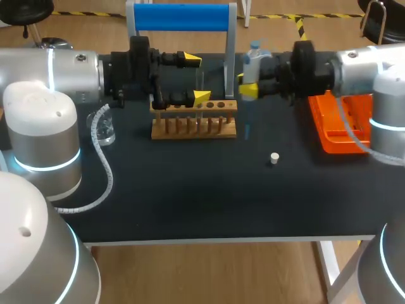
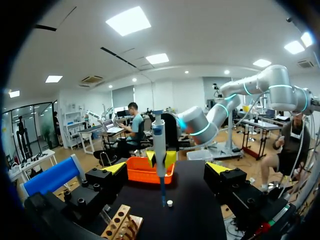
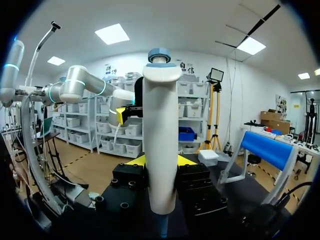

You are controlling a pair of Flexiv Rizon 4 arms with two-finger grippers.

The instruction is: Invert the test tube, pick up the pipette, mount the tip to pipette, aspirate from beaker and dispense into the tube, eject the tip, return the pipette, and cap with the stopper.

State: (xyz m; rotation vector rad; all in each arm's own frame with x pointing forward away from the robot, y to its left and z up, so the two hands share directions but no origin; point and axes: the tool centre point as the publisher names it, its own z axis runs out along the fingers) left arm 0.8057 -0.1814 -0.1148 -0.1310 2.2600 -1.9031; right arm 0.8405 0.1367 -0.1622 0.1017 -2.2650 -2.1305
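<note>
My left gripper (image 1: 195, 79) stands wide open over the wooden test tube rack (image 1: 194, 120), its yellow tips on either side of a faint clear test tube (image 1: 200, 85) that stands upright in the rack. My right gripper (image 1: 245, 84) is shut on the white pipette (image 1: 253, 60), holding it upright just right of the rack, with its blue tip (image 1: 247, 130) pointing down at the table. In the right wrist view the pipette (image 3: 160, 145) fills the gap between the fingers of that gripper (image 3: 161, 160). From the left wrist view, my left gripper (image 2: 166, 167) faces the pipette (image 2: 159, 145). A small white stopper (image 1: 274, 158) lies on the mat.
A glass beaker (image 1: 104, 130) stands at the left beside my left arm. An orange tip box (image 1: 342, 120) sits at the right under my right arm. A stand with a blue bar (image 1: 183, 18) rises behind the rack.
</note>
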